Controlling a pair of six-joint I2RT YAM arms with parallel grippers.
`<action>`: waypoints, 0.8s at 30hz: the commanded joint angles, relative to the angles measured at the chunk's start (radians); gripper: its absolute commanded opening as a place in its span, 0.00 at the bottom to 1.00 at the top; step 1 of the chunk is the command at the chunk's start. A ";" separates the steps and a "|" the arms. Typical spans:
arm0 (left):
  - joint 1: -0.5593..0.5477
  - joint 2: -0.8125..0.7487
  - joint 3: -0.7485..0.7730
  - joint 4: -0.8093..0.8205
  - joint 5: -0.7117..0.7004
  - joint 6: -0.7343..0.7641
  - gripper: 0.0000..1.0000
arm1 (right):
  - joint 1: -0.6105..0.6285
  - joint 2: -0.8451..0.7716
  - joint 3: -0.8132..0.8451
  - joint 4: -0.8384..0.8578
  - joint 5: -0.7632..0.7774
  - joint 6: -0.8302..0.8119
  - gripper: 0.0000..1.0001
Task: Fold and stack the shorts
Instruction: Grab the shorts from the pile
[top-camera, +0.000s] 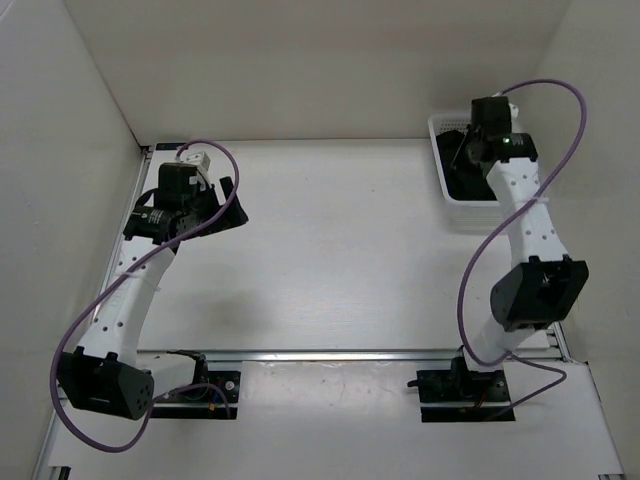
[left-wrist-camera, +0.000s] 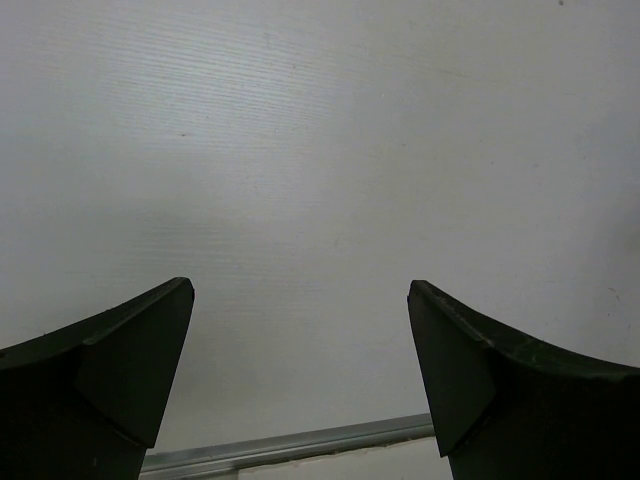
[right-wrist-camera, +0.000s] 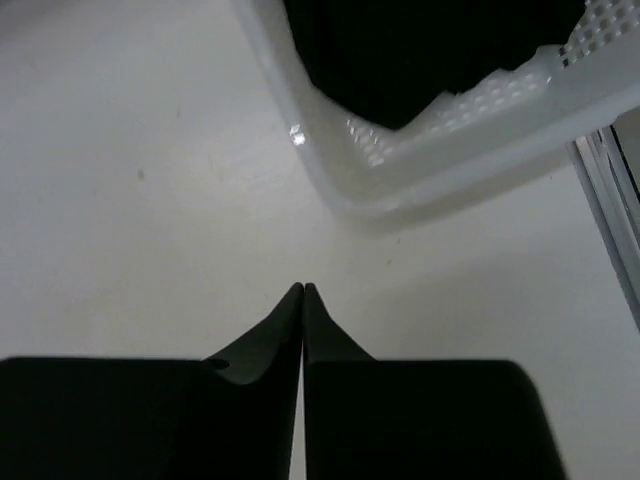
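The black shorts (top-camera: 466, 186) lie in a white perforated basket (top-camera: 470, 216) at the table's far right; in the right wrist view the black cloth (right-wrist-camera: 420, 50) fills the basket (right-wrist-camera: 450, 125). My right gripper (top-camera: 463, 153) hovers by the basket's near-left corner, and its fingertips (right-wrist-camera: 303, 288) are shut on nothing above bare table. My left gripper (top-camera: 234, 205) is open and empty over the far left of the table; in its wrist view (left-wrist-camera: 300, 290) the jaws stand wide apart with only white table between them. No white mark on the shorts shows.
White walls close in the table at the back and both sides. A metal rail (top-camera: 350, 354) runs across the near edge by the arm bases and also shows in the left wrist view (left-wrist-camera: 300, 443). Purple cables loop off both arms.
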 joint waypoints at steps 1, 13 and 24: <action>0.003 0.000 0.000 -0.005 0.010 -0.011 1.00 | -0.113 0.154 0.133 -0.006 -0.102 0.031 0.00; 0.012 0.121 0.087 -0.014 0.010 -0.001 1.00 | -0.300 0.749 0.759 -0.085 -0.233 0.026 0.92; 0.012 0.275 0.199 -0.032 -0.017 0.026 1.00 | -0.309 0.953 0.803 0.086 -0.374 0.057 0.69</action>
